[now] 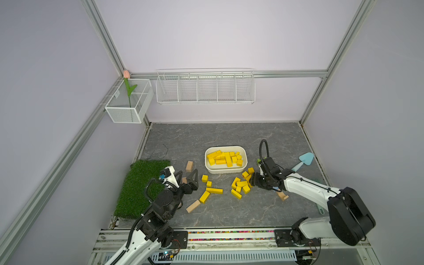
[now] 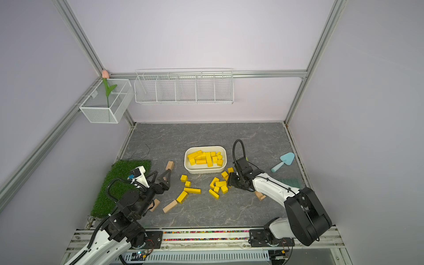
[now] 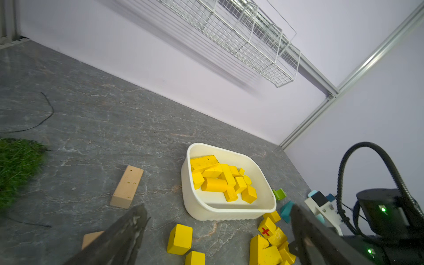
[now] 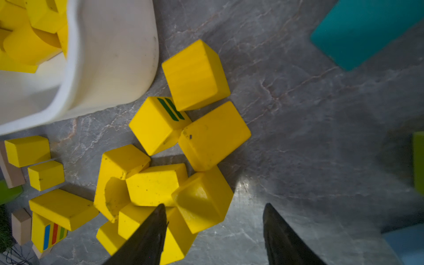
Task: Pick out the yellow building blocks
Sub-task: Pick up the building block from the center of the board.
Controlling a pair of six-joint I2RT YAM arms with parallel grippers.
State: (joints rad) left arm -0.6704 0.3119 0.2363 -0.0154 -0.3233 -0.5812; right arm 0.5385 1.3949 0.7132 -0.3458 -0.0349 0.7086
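Yellow building blocks (image 1: 226, 158) lie in the white tray (image 1: 226, 171); more crowd just ahead of the released right hand (image 4: 214, 206), whose wrist view alone shows a green-striped cube (image 4: 158, 125). Left hand (image 1: 188, 173) gapes wide, loose blocks beside it.

Both top views look down from high; low wrist views apparently share tray (image 3: 229, 215) (image 4: 110, 57).
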